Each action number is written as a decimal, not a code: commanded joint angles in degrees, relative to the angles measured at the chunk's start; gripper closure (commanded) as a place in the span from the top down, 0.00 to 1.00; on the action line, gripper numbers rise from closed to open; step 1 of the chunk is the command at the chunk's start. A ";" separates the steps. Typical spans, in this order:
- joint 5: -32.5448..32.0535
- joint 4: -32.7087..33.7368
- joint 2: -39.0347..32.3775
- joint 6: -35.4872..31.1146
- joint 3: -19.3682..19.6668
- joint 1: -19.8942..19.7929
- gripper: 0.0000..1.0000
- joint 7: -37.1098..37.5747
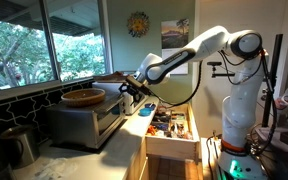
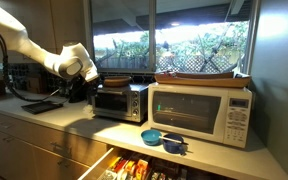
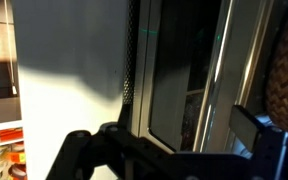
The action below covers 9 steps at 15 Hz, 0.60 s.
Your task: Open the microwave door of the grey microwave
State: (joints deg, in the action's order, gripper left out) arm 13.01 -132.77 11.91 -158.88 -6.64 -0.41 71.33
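Standing toward the back edge of the surface (image 2: 59, 120), the grey microwave (image 2: 120, 101) is recorded just beside a white microwave (image 2: 200, 111), its front turned to the front edge. The microwave door (image 2: 111, 103) is judged shut: no gap is seen at its frame in either exterior view. Its long axis runs along the front edge of the surface. The pincer (image 2: 93, 89) is found at the upper corner of the grey microwave, on the side near the white microwave and about level with the top of the door. In the wrist view the pale countertop fills the left and the door's dark glass lies to the right, so the edge between them falls between the two fingers (image 3: 76, 145). A bright bar (image 3: 219, 70), possibly the handle, is noted running parallel to that edge. The pincer is observed spread wide with nothing held; contact with the oven cannot be confirmed. A woven basket (image 1: 84, 97) is noted on the grey microwave's top. The coming move is judged to require a shift across the door front toward that bar
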 commanded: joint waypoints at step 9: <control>-13.38 4.25 -7.26 -2.48 -1.19 -3.11 1.00 5.12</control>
State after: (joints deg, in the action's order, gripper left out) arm 3.03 -130.68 6.94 -160.43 -7.24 -2.62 74.50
